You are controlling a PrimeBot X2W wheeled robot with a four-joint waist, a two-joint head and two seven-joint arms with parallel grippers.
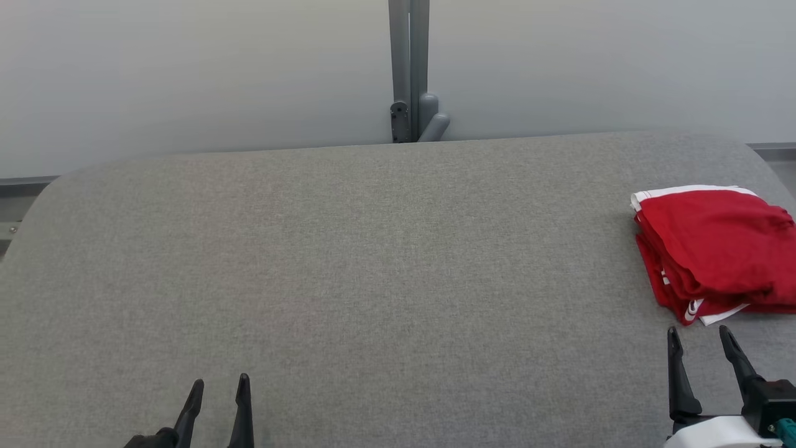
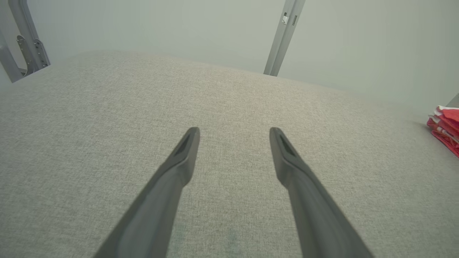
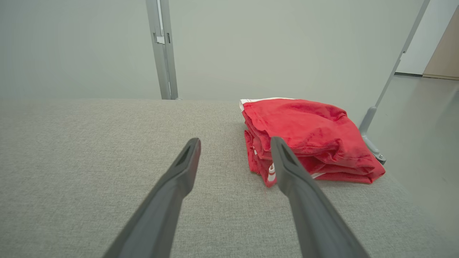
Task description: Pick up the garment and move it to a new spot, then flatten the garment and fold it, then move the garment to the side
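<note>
Our left jaws stand open and empty, low over the near left of the grey table (image 1: 373,261), pointing straight ahead. Our right jaws, open too and holding nothing, point forward just short of the garment (image 1: 715,242). It lies folded, red with white trim, at the table's right edge, stacked folds facing left; we cannot tell its long axis.
</note>
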